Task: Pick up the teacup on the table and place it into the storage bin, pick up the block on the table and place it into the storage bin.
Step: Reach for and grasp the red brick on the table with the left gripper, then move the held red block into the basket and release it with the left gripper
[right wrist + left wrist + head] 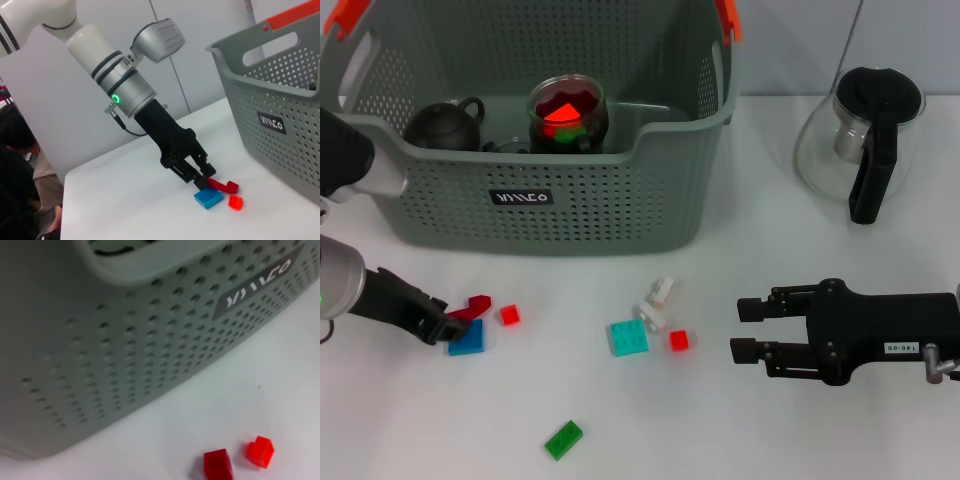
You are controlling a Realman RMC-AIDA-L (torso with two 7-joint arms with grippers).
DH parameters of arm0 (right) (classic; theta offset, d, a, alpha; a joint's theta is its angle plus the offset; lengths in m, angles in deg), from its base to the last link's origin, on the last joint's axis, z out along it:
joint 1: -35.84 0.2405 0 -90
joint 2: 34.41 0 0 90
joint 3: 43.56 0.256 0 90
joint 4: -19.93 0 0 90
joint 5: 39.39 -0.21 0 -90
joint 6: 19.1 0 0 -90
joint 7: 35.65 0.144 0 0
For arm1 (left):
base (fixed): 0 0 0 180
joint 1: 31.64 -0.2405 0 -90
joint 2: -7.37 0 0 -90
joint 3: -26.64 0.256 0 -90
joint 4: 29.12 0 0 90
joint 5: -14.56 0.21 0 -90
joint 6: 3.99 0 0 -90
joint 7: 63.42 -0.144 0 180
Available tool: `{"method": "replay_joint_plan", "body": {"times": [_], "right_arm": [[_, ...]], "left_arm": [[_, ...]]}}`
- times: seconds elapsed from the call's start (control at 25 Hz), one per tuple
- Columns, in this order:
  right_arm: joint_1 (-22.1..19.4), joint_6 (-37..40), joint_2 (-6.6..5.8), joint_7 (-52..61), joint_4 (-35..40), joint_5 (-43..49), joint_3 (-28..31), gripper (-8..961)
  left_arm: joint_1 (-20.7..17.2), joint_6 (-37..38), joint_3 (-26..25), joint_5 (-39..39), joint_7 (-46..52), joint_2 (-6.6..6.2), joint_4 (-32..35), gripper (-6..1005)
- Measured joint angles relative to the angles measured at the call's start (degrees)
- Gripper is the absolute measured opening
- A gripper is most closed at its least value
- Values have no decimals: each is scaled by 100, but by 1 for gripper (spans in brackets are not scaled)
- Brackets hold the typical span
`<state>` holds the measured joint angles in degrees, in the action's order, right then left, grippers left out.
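The grey-green storage bin (620, 215) stands at the back of the table. Inside it sits a glass teacup (567, 112) with red and green pieces in it. My left gripper (448, 325) is low at the table's left front, part open at the end of a dark red block (475, 306). The right wrist view shows the same scene: left gripper (204, 176), dark red block (222, 186), with a blue block (208, 198) just beside them. My right gripper (738, 330) hovers open at the right, nothing between its fingers.
A small black teapot (445, 125) also lies in the bin. Loose on the table are a small red block (509, 315), cyan block (628, 337), white piece (658, 300), another red block (679, 340) and green block (563, 439). A glass teapot (865, 140) stands back right.
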<state>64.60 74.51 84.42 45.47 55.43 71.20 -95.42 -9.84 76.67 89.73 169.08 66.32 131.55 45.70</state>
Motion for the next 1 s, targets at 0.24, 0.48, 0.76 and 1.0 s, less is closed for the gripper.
{"method": "replay_joint_plan", "body": {"times": [0.24, 0.48, 0.76, 1.0], "right_arm": [[-2, 0, 0, -1, -2, 4, 0, 577], [-2, -1, -7, -1, -48, 7, 0, 577], [-2, -1, -9, -1, -52, 7, 0, 577], [1, -1, -9, 0, -53, 7, 0, 577]], "left_arm": [[85, -23, -16, -1, 7, -9, -184, 374], [92, -80, -17, -10, 45, -8, -183, 373], [111, -39, -6, 4, 47, -4, -163, 343], [115, 104, -155, -33, 37, -7, -66, 206]]}}
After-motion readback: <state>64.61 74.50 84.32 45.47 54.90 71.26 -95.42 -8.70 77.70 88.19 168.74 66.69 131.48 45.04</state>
